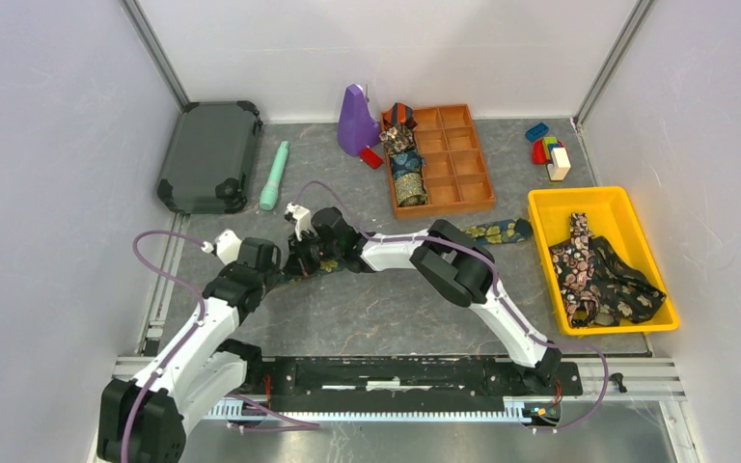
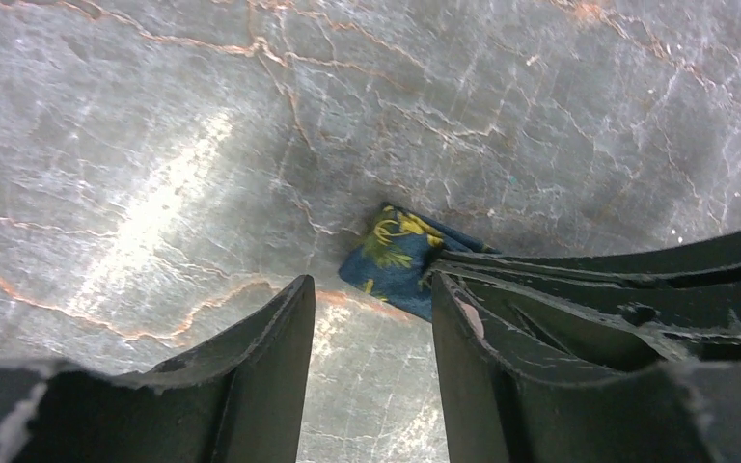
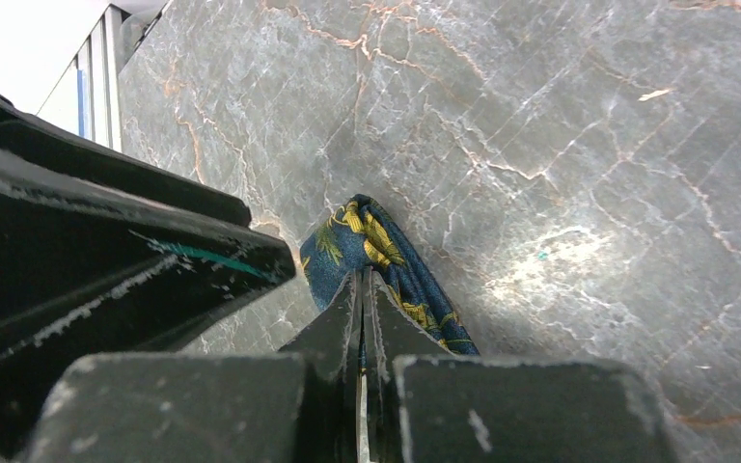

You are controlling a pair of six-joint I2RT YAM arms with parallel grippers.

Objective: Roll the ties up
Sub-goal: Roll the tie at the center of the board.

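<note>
Rolling judged barely begun: right gripper (image 3: 361,282) clamped on the end of the navy-gold tie (image 3: 371,231), left gripper (image 2: 371,289) part-open, empty; next likely turning that end over

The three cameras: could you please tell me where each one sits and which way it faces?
Top: above and behind, looking down on the table; left arm and right arm show, bases at the bottom.
Left wrist: on the left arm, facing down; the tie tip lies beyond its open left gripper.
Right wrist: on the right arm, facing down; right gripper shut on the tie.
Shared: both wrist views show that tie tip.
</note>
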